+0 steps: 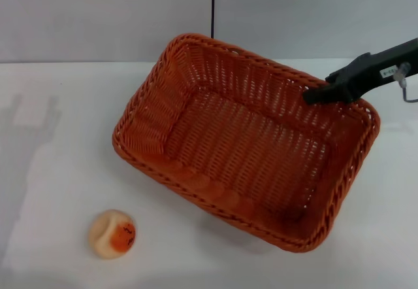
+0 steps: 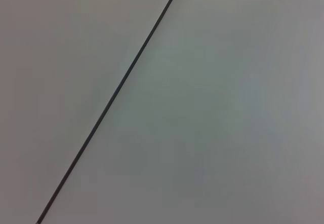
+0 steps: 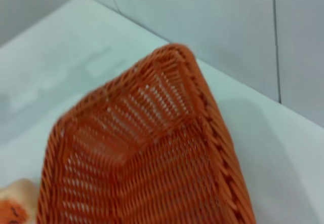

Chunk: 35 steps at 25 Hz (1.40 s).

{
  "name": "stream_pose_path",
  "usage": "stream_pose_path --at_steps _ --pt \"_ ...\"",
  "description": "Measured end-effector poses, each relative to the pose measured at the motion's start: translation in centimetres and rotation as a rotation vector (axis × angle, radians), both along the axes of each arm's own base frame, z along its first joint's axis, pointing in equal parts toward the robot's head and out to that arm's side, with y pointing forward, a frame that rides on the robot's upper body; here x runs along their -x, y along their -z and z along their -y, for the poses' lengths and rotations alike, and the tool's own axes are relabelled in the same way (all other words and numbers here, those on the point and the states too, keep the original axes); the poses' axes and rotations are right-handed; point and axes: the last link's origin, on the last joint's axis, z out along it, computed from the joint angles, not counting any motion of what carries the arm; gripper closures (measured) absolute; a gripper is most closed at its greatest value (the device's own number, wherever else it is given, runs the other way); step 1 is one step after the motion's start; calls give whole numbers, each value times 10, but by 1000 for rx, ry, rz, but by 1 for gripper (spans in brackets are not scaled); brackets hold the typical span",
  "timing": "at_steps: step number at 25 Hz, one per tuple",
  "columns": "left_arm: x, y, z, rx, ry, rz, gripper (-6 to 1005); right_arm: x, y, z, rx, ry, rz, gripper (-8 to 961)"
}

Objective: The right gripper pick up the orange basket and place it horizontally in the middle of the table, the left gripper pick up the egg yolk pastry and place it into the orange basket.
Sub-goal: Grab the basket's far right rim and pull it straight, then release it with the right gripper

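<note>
The orange basket (image 1: 245,138) sits skewed across the middle of the white table (image 1: 52,138), with a shadow under its near edge. My right gripper (image 1: 318,95) reaches in from the right and is shut on the basket's far right rim. The right wrist view looks down into the orange basket (image 3: 147,153). The egg yolk pastry (image 1: 112,233) lies on the table near the front left, apart from the basket, its orange patch facing up. A part of the pastry (image 3: 12,206) also shows beside the basket in the right wrist view. My left gripper is out of view.
A pale grey wall with a dark vertical seam (image 1: 213,4) stands behind the table. The left wrist view shows only a plain grey surface with a dark seam (image 2: 116,92). White tabletop (image 3: 61,46) lies to the left of the basket.
</note>
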Motion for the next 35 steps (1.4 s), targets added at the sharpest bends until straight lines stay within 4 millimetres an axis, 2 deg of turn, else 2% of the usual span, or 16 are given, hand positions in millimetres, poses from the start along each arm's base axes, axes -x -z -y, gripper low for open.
stream_pose_path --at_steps 6,18,22,28,32,35 --pt "0 0 -1 0 2 0 201 -2 -12 7 1 2 -73 780" --pt "1 -2 -2 -21 -12 10 201 -3 -54 23 -16 -31 -284 784" --pt "1 -2 -2 -20 -11 9 201 2 -65 29 17 -70 -272 784" --pt "0 -2 -3 -14 -3 7 202 8 -83 30 79 -159 -105 785" --pt "-1 -1 -3 -11 1 5 202 9 -82 28 103 -175 -49 785" --pt "-2 -1 -3 -9 4 5 202 13 -72 25 150 -213 -2 785"
